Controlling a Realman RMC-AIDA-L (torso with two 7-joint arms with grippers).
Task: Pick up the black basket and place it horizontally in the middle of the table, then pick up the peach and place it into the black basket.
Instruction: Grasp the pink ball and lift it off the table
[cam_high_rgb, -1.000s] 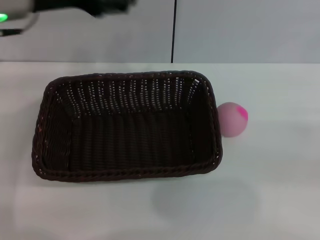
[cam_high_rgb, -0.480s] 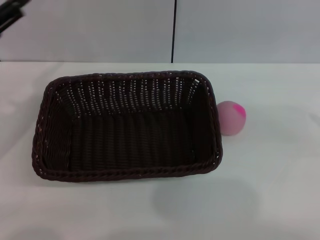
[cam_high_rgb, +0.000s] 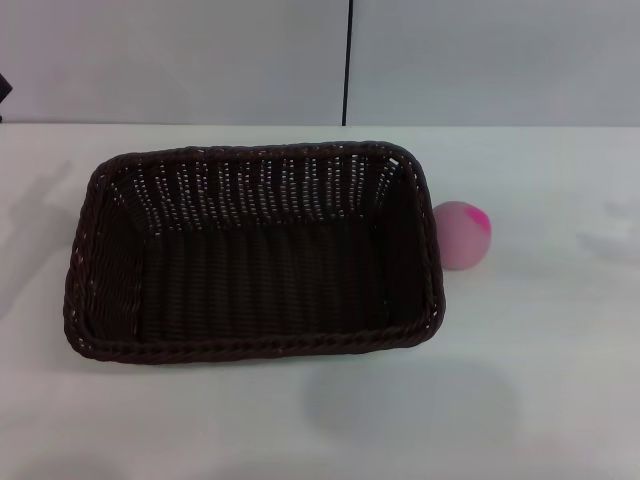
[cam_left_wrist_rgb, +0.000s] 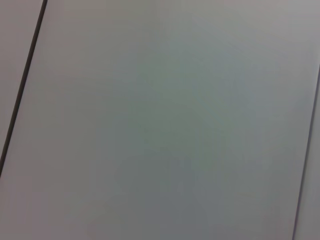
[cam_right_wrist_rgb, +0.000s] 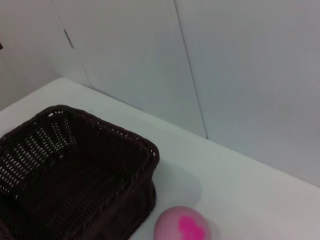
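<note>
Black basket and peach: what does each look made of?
The black basket looks like woven wicker or plastic rattan: dark brown-black strands, openwork sloping sides, a braided rim, slight sheen. Which of the two is unclear. The peach looks artificial, perhaps foam or plastic: smooth matte pale pink skin with one flat magenta patch.

Basket: the black basket (cam_high_rgb: 255, 250) I see before me is dark woven wicker, rectangular with rounded corners and a braided rim, sitting upright and empty, long side across the table (cam_high_rgb: 560, 380).
Peach: the peach (cam_high_rgb: 462, 235) is pale pink with a magenta patch, resting on the table just beside the basket's right end.
</note>
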